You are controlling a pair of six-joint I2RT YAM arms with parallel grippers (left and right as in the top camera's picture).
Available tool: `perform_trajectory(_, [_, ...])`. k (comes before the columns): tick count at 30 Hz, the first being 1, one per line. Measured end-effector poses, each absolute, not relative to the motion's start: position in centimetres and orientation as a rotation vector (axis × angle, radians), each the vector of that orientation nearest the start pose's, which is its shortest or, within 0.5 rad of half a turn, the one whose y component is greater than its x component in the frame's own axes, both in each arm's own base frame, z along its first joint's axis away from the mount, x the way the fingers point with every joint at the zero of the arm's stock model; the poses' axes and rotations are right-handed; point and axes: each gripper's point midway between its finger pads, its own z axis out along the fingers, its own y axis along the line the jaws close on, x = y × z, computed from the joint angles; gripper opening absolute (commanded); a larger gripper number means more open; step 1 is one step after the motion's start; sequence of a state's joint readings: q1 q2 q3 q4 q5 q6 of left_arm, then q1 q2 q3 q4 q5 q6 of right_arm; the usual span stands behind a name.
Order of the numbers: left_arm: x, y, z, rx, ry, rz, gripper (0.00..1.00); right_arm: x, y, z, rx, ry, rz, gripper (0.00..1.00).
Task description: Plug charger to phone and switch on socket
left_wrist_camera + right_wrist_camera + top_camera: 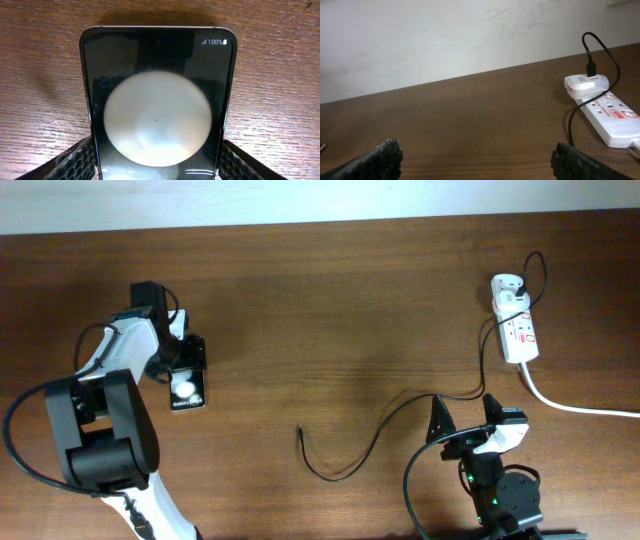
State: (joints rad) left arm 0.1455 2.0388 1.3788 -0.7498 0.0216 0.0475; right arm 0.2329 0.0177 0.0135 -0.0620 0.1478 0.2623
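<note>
The phone [187, 388] lies flat, screen up, at 9 o'clock on the table [330, 300]. The left gripper [184, 368] straddles it, with its pads [70, 162] against both long edges. The charger cable [385, 423] ends in a connector tip [300, 431] lying loose toward 6 o'clock, well apart from the phone. Its other end runs to the white adapter [507, 286] seated in the power strip [521, 337] at 2 o'clock. The right gripper [467, 416], at 5 o'clock, is spread wide and holds nothing.
</note>
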Motion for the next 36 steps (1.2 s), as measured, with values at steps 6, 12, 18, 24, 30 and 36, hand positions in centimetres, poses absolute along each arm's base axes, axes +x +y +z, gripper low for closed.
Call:
perform_trajectory(6, [41.4,5.6,1.6,-0.142,2.961,-0.014,0.00,24.4,3.2,16.1,0.137,1.637,0.258,0.99])
perform_trajectory(12, [41.4,5.6,1.7,-0.141,2.964,-0.014,0.00,24.4,3.2,16.1,0.137,1.637,0.258,0.99])
perform_trajectory(18, [41.6,5.6,1.7,-0.141,2.952,-0.013,0.17,24.4,3.2,16.1,0.137,1.637,0.258,0.99])
perform_trajectory(24, [41.7,5.6,1.7,-0.141,2.951,-0.012,0.06,24.4,3.2,16.1,0.138,1.637,0.258,0.99])
perform_trajectory(30, [41.0,5.5,0.2,-0.142,2.956,-0.013,0.07,24.4,3.2,16.1,0.138,1.637,0.259,0.99])
perform_trajectory(36, [41.0,5.6,0.1,-0.141,2.942,-0.011,0.49,24.4,3.2,16.1,0.138,1.637,0.258,0.99])
